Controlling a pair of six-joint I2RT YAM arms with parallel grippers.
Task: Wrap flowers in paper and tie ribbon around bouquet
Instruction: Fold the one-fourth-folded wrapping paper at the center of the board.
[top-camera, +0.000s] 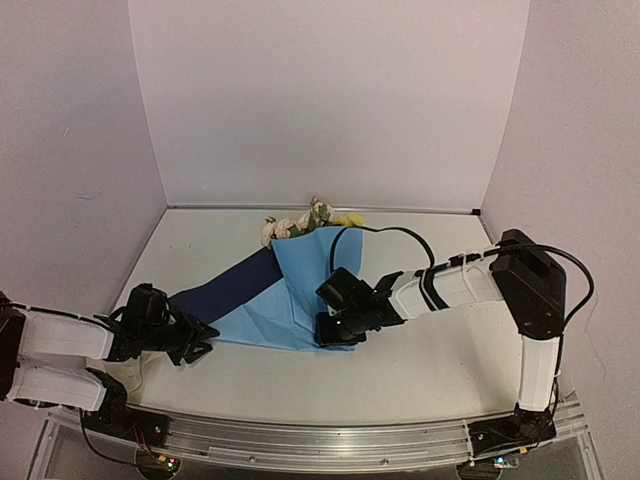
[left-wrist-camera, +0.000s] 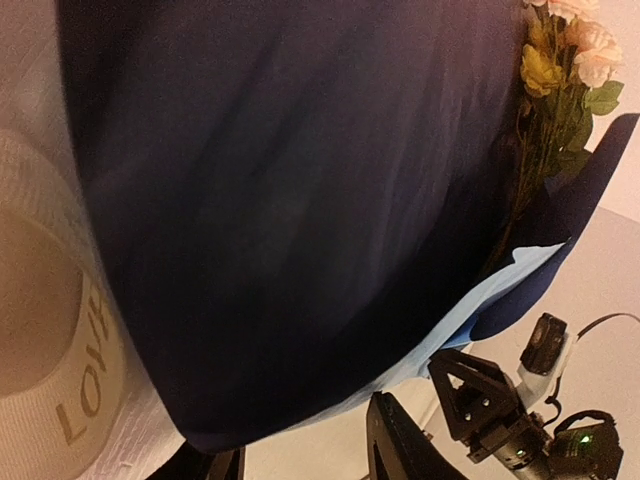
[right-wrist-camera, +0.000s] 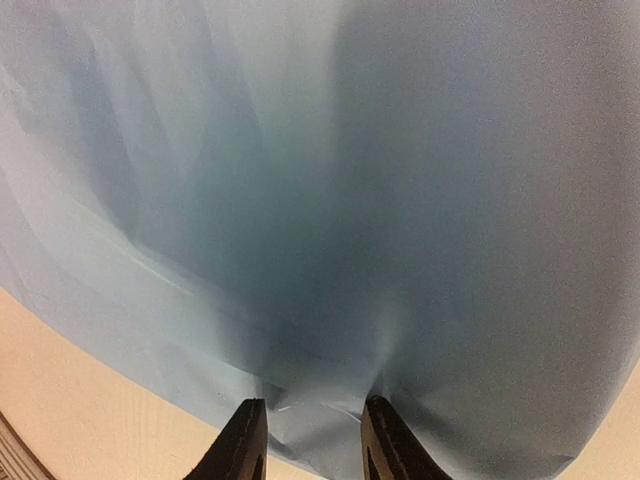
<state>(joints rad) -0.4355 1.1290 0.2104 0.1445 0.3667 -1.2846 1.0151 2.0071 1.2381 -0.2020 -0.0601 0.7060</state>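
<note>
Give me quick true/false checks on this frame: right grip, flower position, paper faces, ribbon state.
1. The right gripper is open at the paper. True.
2. The flowers lie at the near edge of the table, by the arm bases. False: they lie at the far side, close to the back wall.
3. The paper is light blue on one face and dark blue on the other. True.
4. The ribbon is tied around the flowers. False: it sits rolled up apart from them, as the left wrist view shows.
</note>
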